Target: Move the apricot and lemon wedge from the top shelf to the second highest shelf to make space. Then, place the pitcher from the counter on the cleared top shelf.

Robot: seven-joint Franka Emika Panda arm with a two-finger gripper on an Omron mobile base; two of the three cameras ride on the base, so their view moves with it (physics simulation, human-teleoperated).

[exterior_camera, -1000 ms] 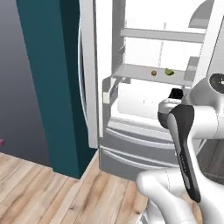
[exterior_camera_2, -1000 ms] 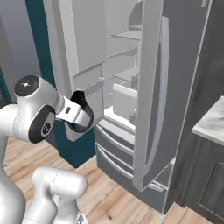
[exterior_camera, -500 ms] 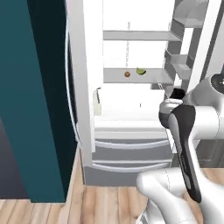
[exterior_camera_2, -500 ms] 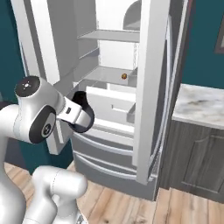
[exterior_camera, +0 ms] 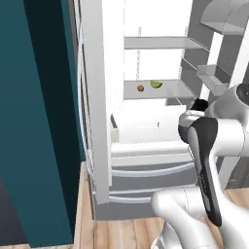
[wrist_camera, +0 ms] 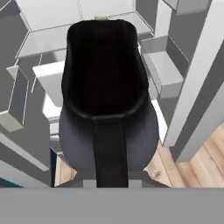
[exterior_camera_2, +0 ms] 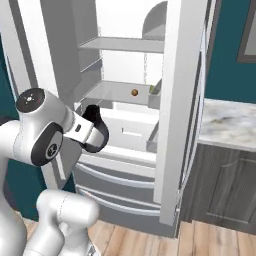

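Observation:
The pitcher [wrist_camera: 107,87], dark and glossy, hangs close in front of the hand view with its looped handle running down to my gripper [wrist_camera: 109,180], which is shut on it. It shows as a dark shape at the arm's end [exterior_camera_2: 96,131] before the open fridge, and as a dark tip [exterior_camera: 199,104]. The apricot [exterior_camera: 140,88] and the lemon wedge [exterior_camera: 156,84] lie side by side on a glass fridge shelf [exterior_camera: 170,92], beyond and above the pitcher. From the right, the apricot [exterior_camera_2: 134,92] is plain and the lemon wedge [exterior_camera_2: 153,89] is half hidden by the door. The lemon wedge [wrist_camera: 100,18] peeks over the pitcher's rim.
Another glass shelf [exterior_camera: 160,43] sits one level above the fruit. The open fridge door with its bins [exterior_camera_2: 175,100] stands to the right, the other door [exterior_camera: 97,97] to the left. The marbled counter [exterior_camera_2: 230,120] lies right of the fridge. White drawers [exterior_camera: 146,131] sit below the shelves.
The whole picture has shifted: the base has moved, and the open fridge now faces me more squarely and closer. The pitcher stays in my shut gripper.

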